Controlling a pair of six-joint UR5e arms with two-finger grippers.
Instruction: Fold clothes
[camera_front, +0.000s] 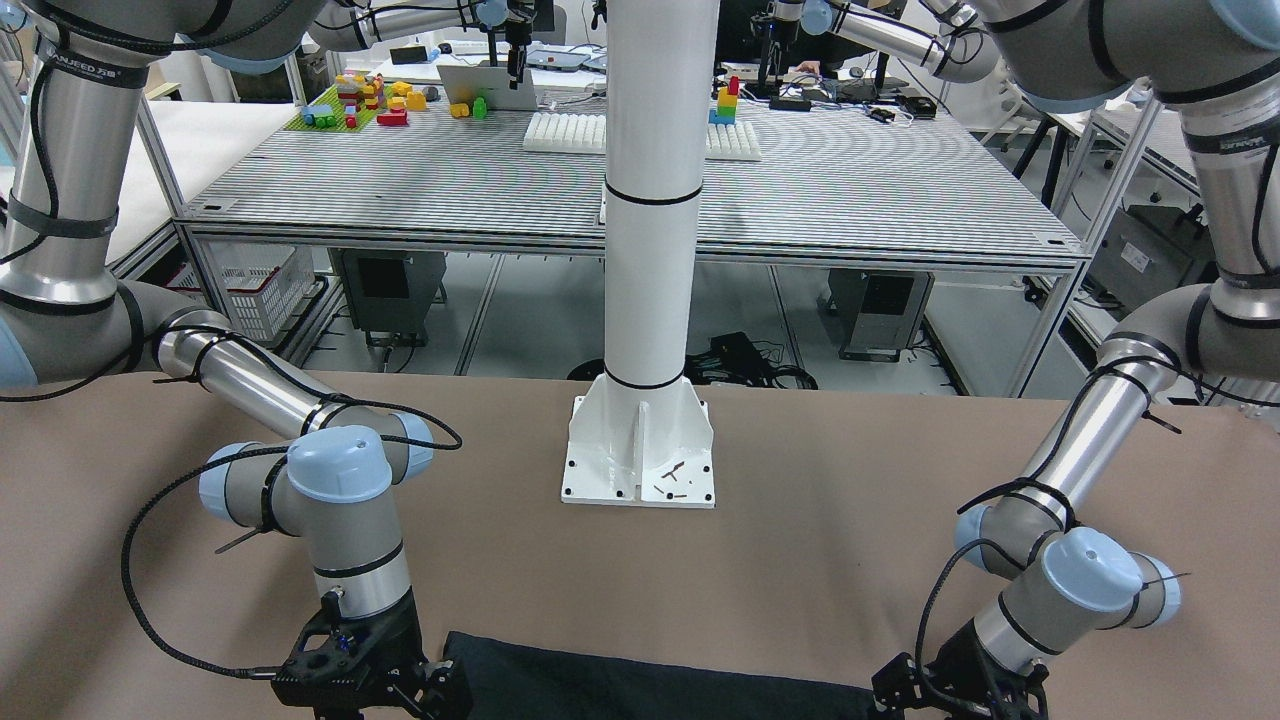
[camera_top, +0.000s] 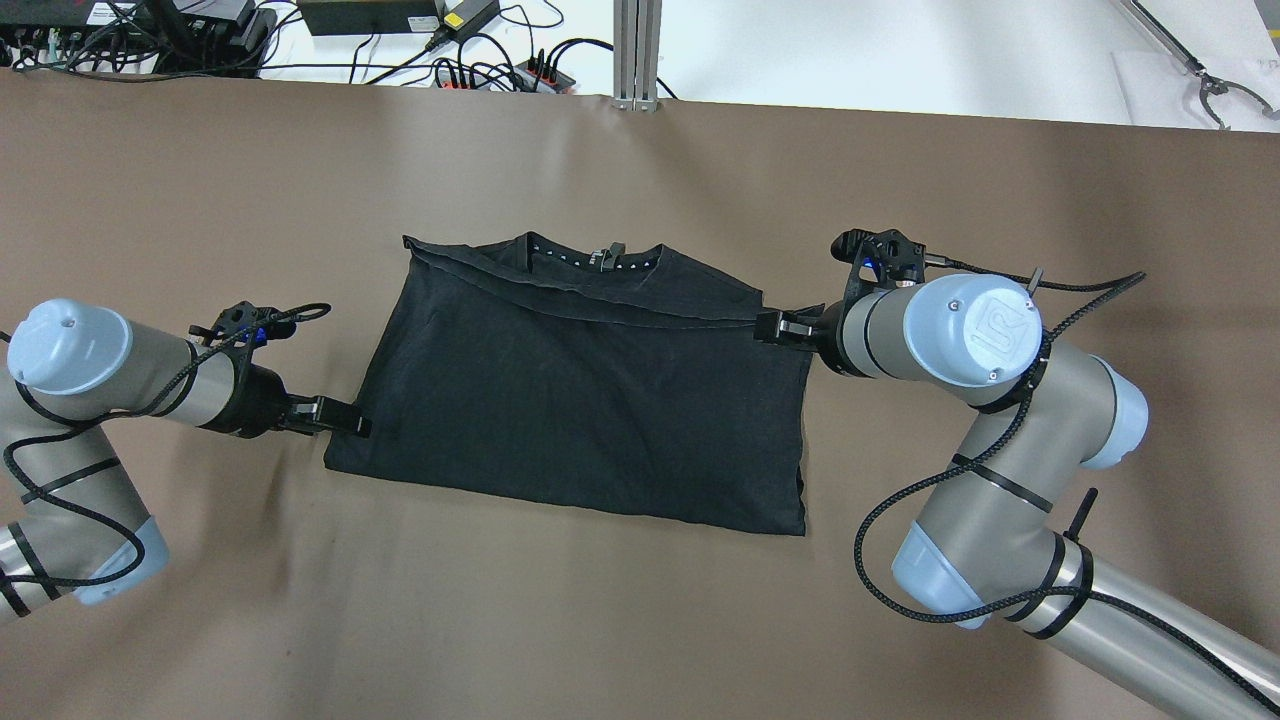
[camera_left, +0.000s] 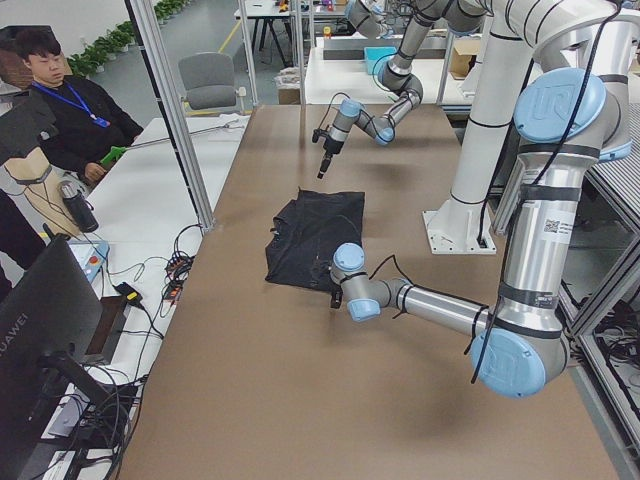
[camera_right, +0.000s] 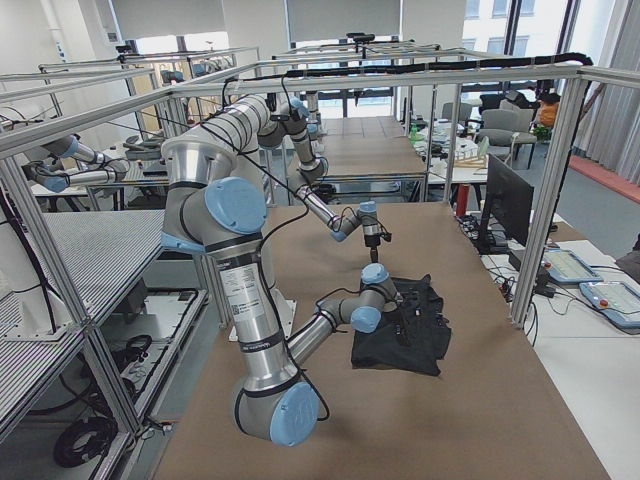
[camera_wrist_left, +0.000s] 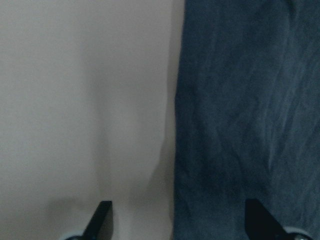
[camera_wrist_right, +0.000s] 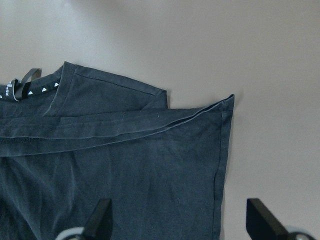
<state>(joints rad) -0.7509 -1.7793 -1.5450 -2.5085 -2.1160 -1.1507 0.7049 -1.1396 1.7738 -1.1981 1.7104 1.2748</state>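
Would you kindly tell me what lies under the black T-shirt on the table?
The black T-shirt lies flat on the brown table cover, which shows all around it. A folded-over layer shows near the collar; anything beneath the cloth is hidden.

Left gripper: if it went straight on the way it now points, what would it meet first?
Probably the side edge of the black T-shirt: the open jaws of the left gripper straddle it, one tip over cloth, the other over bare table. Its height above them is unclear.
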